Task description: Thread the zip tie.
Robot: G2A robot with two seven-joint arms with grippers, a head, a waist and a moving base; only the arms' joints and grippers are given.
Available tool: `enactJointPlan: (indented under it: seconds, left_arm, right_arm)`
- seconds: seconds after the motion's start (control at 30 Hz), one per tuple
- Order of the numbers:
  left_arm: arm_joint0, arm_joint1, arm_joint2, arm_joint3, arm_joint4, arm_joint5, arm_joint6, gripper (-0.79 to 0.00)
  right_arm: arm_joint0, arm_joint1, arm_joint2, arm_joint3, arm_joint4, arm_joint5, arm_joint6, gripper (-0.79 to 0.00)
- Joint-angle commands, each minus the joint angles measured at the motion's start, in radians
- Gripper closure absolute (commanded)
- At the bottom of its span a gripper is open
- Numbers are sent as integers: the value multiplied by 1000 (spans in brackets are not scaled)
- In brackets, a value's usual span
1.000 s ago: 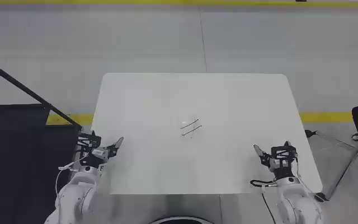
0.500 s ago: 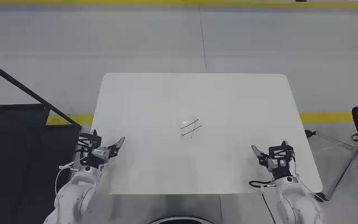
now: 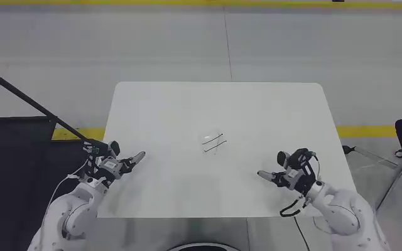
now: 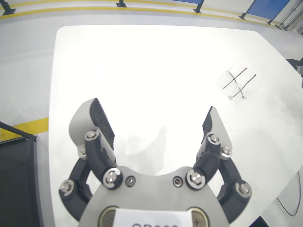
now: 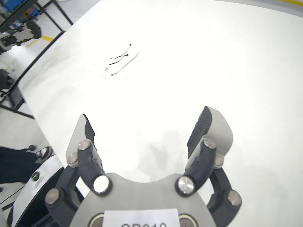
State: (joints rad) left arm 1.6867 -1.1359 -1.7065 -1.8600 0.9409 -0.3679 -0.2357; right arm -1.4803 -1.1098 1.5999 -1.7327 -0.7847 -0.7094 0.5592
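1. Two thin dark zip ties (image 3: 214, 144) (image 4: 239, 82) (image 5: 123, 60) lie flat, side by side and slanted, about the middle of the white, round-cornered table (image 3: 188, 106), untouched by either arm.
2. They rest on a faint pale patch (image 4: 230, 76). Its material cannot be told. Thin pale strips cross the dark ones.
3. The left gripper (image 3: 130, 162) (image 4: 153, 105) hangs low over the table by the near left corner, well apart from the zip ties. Its white-shelled arm comes in from beyond the near edge and angles toward the table's middle.
4. Its grey metal fingers carry black ribbed pads (image 4: 103, 121) on black links with bright screws. The claw is spread wide and holds nothing.
5. The right gripper (image 3: 271, 165) (image 5: 144, 112) sits over the table toward the near right corner, turned inward at the zip ties and also well apart from them.
6. It is built the same, with grey fingers and ribbed black pads (image 5: 197, 128). Its claw gapes wide, empty, touching nothing.
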Motion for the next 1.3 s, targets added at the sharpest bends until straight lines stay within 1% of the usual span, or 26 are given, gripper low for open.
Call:
enactJointPlan:
  seconds: [0.0, 0.1, 0.17, 0.47, 0.53, 0.57, 0.63, 0.7, 0.77, 0.83, 0.93, 1.03, 1.1, 1.13, 1.17, 1.27]
  left_arm:
    - [-3, 1, 3, -9, -17, -19, -18, -785]
    - [-10, 3, 5, -17, -39, -48, -41, -785]
    - [-10, 3, 5, -17, -39, -48, -41, -785]
    - [-10, 3, 5, -17, -39, -48, -41, -785]
    - [-10, 4, 17, -18, -38, -79, -53, -785]
    - [-14, 6, 23, -17, -31, -98, -59, -785]
    - [-24, 6, 35, -5, -29, -100, -55, -785]
    - [-29, 5, 51, 6, -38, -116, -57, -785]
    - [-31, 6, 63, 24, -83, -152, -71, -785]
    - [-39, 9, 61, 40, -126, -186, -97, -785]
    - [-46, 12, 62, 48, -143, -219, -114, -785]
    - [-46, 13, 62, 50, -136, -216, -108, -785]
    - [-46, 13, 62, 50, -136, -216, -108, -785]
    - [-46, 13, 62, 50, -136, -216, -108, -785]
    - [-46, 13, 62, 50, -136, -216, -108, -785]
    - [-46, 13, 62, 50, -136, -216, -108, -785]
  right_arm:
    - [43, 3, -29, 8, 59, -17, 81, -785]
    - [102, 7, -74, 41, 172, -71, 168, -785]
    - [131, 11, -85, 55, 199, -63, 206, -785]
    - [131, 11, -85, 55, 199, -63, 206, -785]
    - [131, 11, -85, 55, 199, -63, 206, -785]
    - [131, 10, -86, 54, 199, -59, 203, -785]
    - [146, 8, -112, 56, 201, -8, 205, -785]
    - [195, 7, -151, 75, 237, 14, 240, -785]
    - [255, 5, -182, 115, 285, 26, 276, -785]
    - [323, 4, -208, 171, 331, 52, 318, -785]
    - [424, -1, -259, 265, 395, 92, 390, -785]
    - [520, -9, -319, 365, 452, 112, 460, -785]
    - [577, -16, -354, 436, 491, 116, 492, -720]
    - [603, -19, -372, 467, 500, 120, 505, -730]
    - [627, -23, -388, 496, 506, 127, 511, -757]
    - [684, -34, -439, 564, 519, 130, 522, -702]
